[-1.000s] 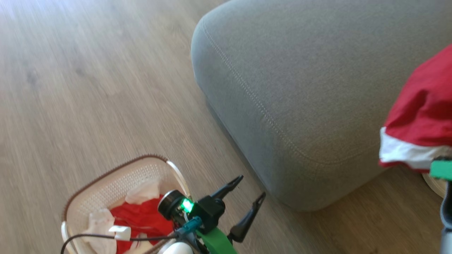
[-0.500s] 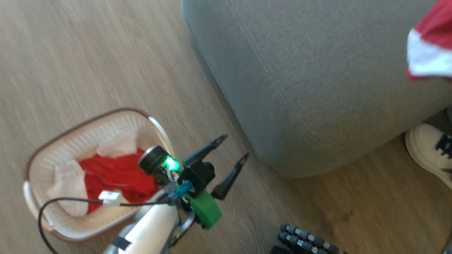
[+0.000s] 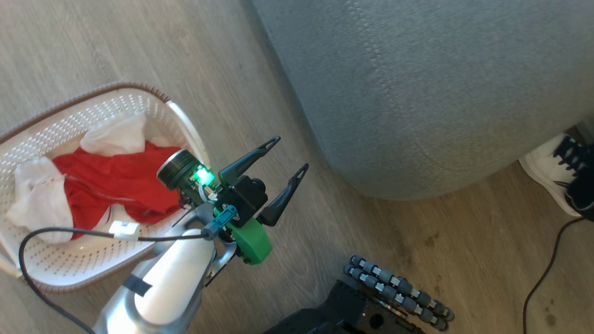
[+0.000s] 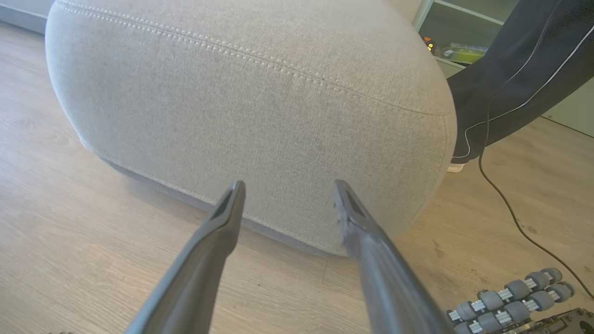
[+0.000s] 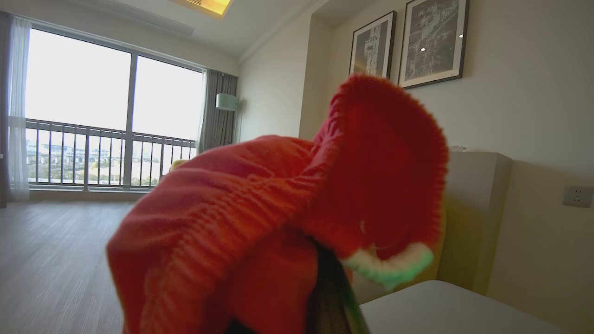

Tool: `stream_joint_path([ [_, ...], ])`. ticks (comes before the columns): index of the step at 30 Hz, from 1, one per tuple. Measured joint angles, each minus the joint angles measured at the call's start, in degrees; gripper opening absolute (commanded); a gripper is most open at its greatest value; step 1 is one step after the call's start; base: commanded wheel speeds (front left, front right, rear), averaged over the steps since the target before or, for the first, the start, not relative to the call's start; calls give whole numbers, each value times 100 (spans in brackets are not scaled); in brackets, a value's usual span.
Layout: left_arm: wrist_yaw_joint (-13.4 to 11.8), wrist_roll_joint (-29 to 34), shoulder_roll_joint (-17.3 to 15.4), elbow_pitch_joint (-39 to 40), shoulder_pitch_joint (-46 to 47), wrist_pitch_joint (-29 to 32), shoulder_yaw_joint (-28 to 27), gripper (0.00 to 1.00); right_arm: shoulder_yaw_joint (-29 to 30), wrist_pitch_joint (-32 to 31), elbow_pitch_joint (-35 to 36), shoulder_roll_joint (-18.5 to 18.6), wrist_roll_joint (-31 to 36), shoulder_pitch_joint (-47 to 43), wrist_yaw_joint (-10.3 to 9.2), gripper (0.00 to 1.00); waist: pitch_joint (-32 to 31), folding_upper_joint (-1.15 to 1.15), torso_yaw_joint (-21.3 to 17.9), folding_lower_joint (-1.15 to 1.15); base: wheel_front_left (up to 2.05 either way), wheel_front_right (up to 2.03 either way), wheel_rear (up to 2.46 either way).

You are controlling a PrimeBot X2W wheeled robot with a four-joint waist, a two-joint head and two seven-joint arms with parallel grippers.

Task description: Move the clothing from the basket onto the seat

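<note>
Lying crumpled in the small cream plastic basket [image 3: 69, 273] with perforated walls and a brown woven-look rim, a soft bright red garment with white sleeve parts [image 3: 116, 185] is seen in the head view. It has not yet been taken out. Whether more pieces are hidden under it cannot be told.

A second red garment with a white band [image 5: 278, 208] is seen in the right wrist view, held up in the air on the right gripper [image 5: 332, 297]. The cloth is draped over the dark fingers and their tips are covered, but this gripper is fully closed.

The left gripper [image 3: 291, 152] is spread wide and nothing is held between its fingers. It hangs above the wooden floor [image 3: 93, 46], between the basket and the large grey fabric-upholstered seat [image 3: 417, 93] with a double line of light stitching. In the left wrist view the left gripper [image 4: 288, 183] is pointed at the rounded side of the seat [image 4: 255, 102].

On the part of the seat's top that is in view, bare grey fabric is seen. A person's white shoe [image 3: 550, 171] stands on the floor just beside the seat's corner.

The task is judged to be about half done. One garment is lifted but is not shown laid on the seat, and at least one is left in the basket, to be picked up and laid down afterwards.
</note>
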State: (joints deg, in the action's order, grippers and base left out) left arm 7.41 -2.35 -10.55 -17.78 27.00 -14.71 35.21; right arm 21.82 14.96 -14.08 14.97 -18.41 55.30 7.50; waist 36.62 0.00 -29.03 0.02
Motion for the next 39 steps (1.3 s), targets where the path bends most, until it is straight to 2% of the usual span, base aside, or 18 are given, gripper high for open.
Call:
stream_joint_path([
  [6, 0, 0, 9, 2, 12, 0, 23, 100, -56, 0, -1012, 493, -14, 614, 0, 0, 157, 0, 228, -1, 0, 0, 0],
  [10, 0, 19, 16, 4, 91, 0, 19, 100, 46, 0, -1785, 630, 103, 1004, 0, 0, 269, 0, 383, -2, 0, 0, 0],
  [14, -1, 40, 36, 15, 227, 0, 15, 100, 8, -1, -2727, 657, 62, 1196, 0, 0, 393, 0, 508, -1, 0, 0, 0],
  [22, -2, 76, 75, 26, 273, 0, 18, 100, 14, -1, -3954, 677, 59, 1585, 0, 0, 617, 0, 667, -2, 0, 0, 0],
  [30, -12, 91, 80, 33, 455, 0, 3, 100, -64, -76, -5550, 706, 114, 1785, 0, 0, 735, 0, 779, -2, 0, 0, 0],
  [37, -53, 89, 100, 45, 456, 0, 5, 100, -538, -498, -5882, 711, 179, 2053, 0, 0, 726, 0, 786, -2, 0, 0, 0],
  [38, -53, 88, 114, 62, 456, 0, 5, 100, -572, -497, -5907, 712, 179, 2053, 0, 13, 709, 0, 786, -2, 0, 0, 0],
  [39, -53, 87, 129, 71, 456, 0, 5, 100, -610, -494, -5933, 719, 179, 2051, 0, 47, 686, 0, 786, -2, 0, 0, 0],
])
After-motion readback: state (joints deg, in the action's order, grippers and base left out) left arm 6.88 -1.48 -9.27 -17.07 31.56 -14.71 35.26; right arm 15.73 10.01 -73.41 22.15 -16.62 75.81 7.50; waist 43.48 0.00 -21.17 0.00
